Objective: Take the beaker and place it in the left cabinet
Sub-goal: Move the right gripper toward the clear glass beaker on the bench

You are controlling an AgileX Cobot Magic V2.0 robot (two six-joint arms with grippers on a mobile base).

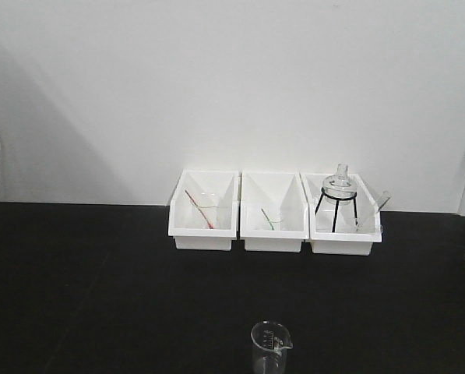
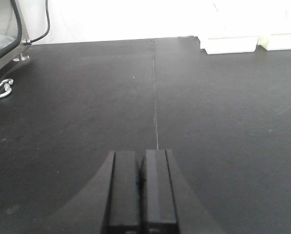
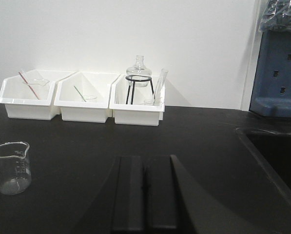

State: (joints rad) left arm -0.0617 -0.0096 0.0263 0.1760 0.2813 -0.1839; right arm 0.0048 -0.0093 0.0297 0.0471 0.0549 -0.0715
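Note:
The clear glass beaker (image 1: 271,347) with white marks stands upright on the black bench at the bottom centre of the front view. It also shows in the right wrist view (image 3: 11,167), at the far left. My right gripper (image 3: 144,158) is shut and empty, low over the bench, to the right of the beaker. My left gripper (image 2: 141,153) is shut and empty over bare black bench; no beaker shows in its view. The left cabinet shows in part at the top left of the left wrist view.
Three white bins (image 1: 204,212) stand in a row against the white wall; the right one holds a round flask on a black tripod (image 1: 339,195). A sunken sink (image 3: 277,156) and a blue box (image 3: 277,73) lie to the right. A metal carabiner (image 2: 1,89) lies at the left.

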